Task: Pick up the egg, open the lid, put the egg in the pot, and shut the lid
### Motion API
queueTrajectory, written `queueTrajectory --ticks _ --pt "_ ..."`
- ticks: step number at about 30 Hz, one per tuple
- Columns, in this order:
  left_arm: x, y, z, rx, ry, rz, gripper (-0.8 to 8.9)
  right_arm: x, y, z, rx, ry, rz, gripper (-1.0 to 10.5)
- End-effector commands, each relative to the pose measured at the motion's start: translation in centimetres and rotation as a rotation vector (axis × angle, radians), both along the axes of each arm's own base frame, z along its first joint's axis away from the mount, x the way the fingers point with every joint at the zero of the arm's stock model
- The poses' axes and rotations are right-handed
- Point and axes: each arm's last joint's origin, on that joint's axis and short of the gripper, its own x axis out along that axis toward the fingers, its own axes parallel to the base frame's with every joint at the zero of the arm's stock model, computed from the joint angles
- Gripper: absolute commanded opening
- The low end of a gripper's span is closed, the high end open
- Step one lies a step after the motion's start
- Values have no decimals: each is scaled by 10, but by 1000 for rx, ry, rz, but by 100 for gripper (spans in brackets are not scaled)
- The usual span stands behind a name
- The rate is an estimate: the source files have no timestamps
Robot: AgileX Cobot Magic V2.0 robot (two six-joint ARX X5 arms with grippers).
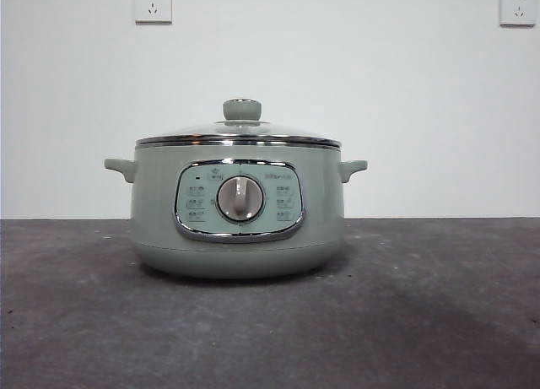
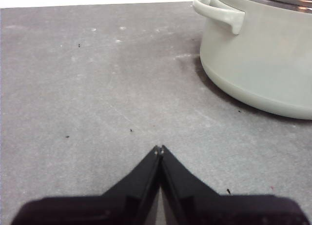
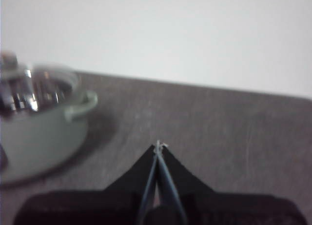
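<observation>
The sage-green pot (image 1: pixel 239 210) stands in the middle of the dark table with its control panel and silver dial (image 1: pixel 240 198) facing me. The glass lid (image 1: pixel 240 132) with its green knob (image 1: pixel 241 110) sits closed on it. The egg is out of view in all views. My left gripper (image 2: pixel 159 149) is shut and empty, low over the table beside the pot (image 2: pixel 258 54). My right gripper (image 3: pixel 158 145) is shut and empty, over bare table on the pot's (image 3: pixel 41 127) other side. Neither arm shows in the front view.
The dark grey table (image 1: pixel 422 321) runs back to a white wall with two sockets (image 1: pixel 153 2) high up. The pot's side handles (image 1: pixel 121 166) stick out on both sides.
</observation>
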Motion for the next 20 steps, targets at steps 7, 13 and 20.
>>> queueTrajectory --ticks 7,13,20 --pt "0 0 -3 -12 7 2 -3 14 1 -73 22 106 -7 1" --pt "0 0 -4 -12 14 2 -3 15 1 -74 35 87 -13 1" --pt "1 0 -4 -12 17 2 -3 15 1 -75 42 100 -13 1"
